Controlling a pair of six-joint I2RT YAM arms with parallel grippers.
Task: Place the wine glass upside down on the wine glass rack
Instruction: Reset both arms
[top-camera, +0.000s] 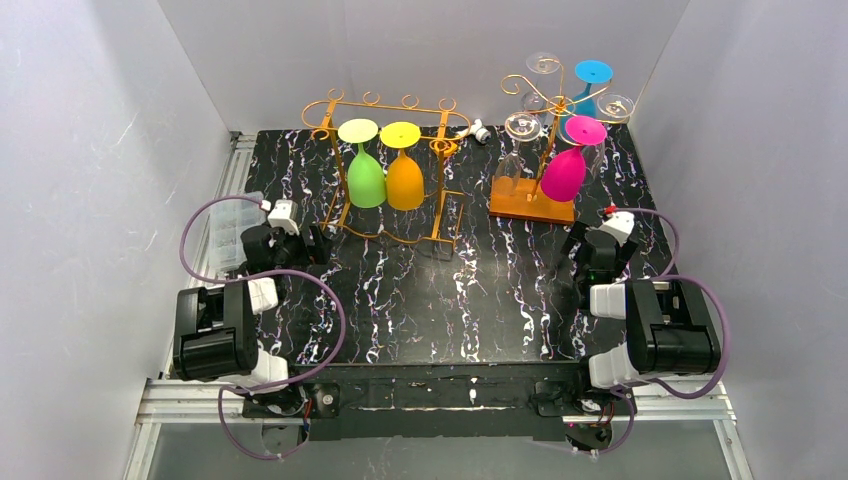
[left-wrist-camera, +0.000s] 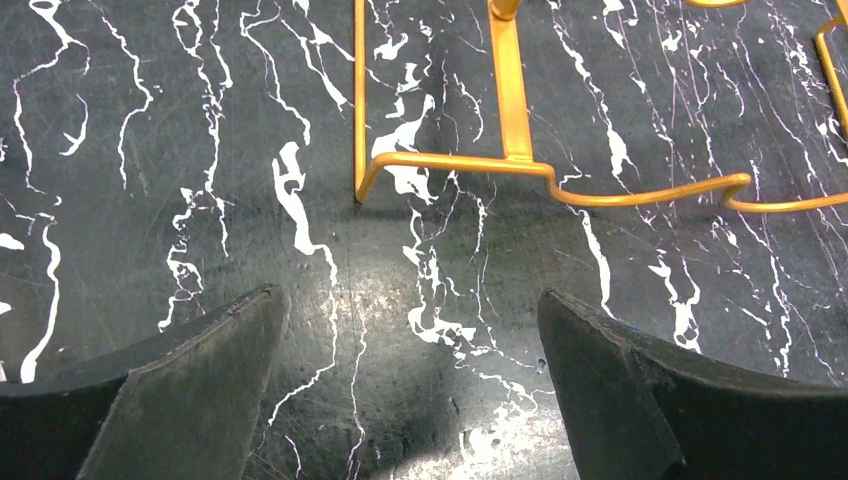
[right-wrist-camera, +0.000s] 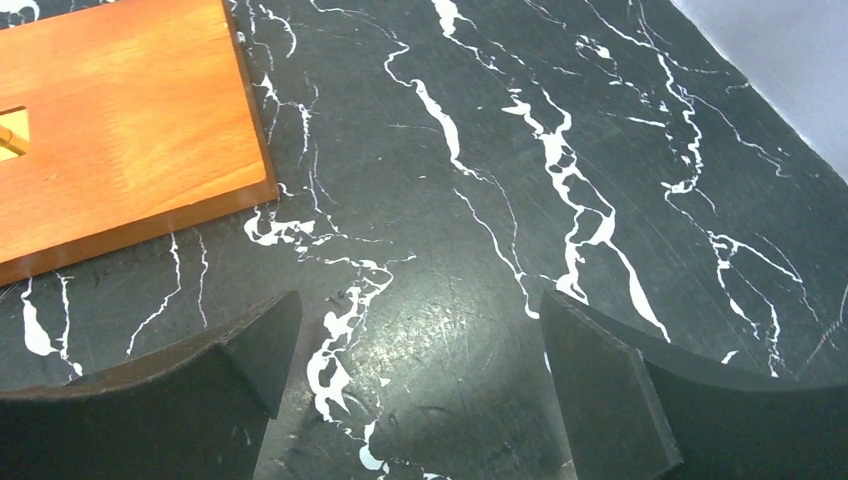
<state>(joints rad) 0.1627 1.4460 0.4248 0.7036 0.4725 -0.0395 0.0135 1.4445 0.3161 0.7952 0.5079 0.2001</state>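
The bench (top-camera: 480, 300) is black with white marble-like veins. Ahead of the left end effector (left-wrist-camera: 408, 300) (its fingers (left-wrist-camera: 180, 400) matte black) stands a gold wire rack (left-wrist-camera: 513, 100) carrying a green glass (top-camera: 366, 180) and an orange glass (top-camera: 405, 182), both with pale yellow feet. Ahead of the right end effector (right-wrist-camera: 420, 300) lies an orange-brown wooden base (right-wrist-camera: 120, 120). Beyond it are a magenta glass (top-camera: 563, 172) and a blue glass (top-camera: 592, 72).

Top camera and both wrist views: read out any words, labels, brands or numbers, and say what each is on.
None can be read.
The gold wire rack, the wooden base, the green glass, the pink glass and the marbled table show no print.
The small white object at the back is too small to tell.
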